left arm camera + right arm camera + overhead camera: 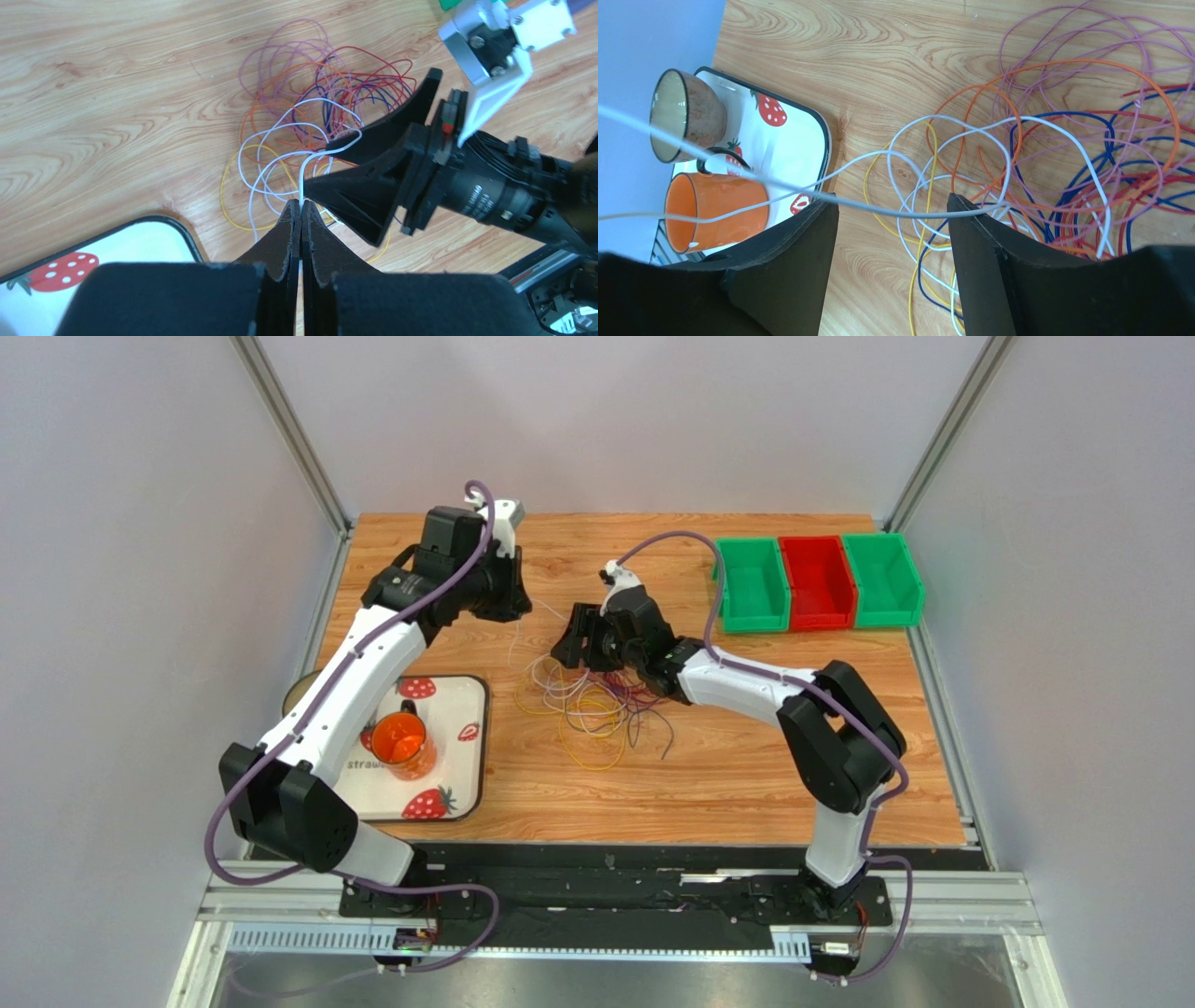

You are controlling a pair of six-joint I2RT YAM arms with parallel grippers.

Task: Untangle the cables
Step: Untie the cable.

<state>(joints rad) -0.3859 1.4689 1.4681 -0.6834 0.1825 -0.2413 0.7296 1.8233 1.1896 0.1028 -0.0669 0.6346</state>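
Note:
The cables (596,703) lie in a loose tangle of white, yellow, orange, purple, red and blue loops on the wooden table. My left gripper (301,206) is shut on a white cable (303,175) and holds it above the table, left of the tangle. The lifted strand runs taut across to my right gripper (892,203), which is open. There the white cable (773,183) lies over both fingertips without being pinched. The rest of the tangle (1074,140) spreads below and to both sides of that gripper. In the top view the left gripper (516,609) and right gripper (578,647) are close together above the tangle's far edge.
A strawberry-print tray (470,756) at the left holds an orange cup (400,742); a brown cup (685,115) sits beside it. A green bin (751,585), a red bin (817,581) and another green bin (881,578) stand at the back right.

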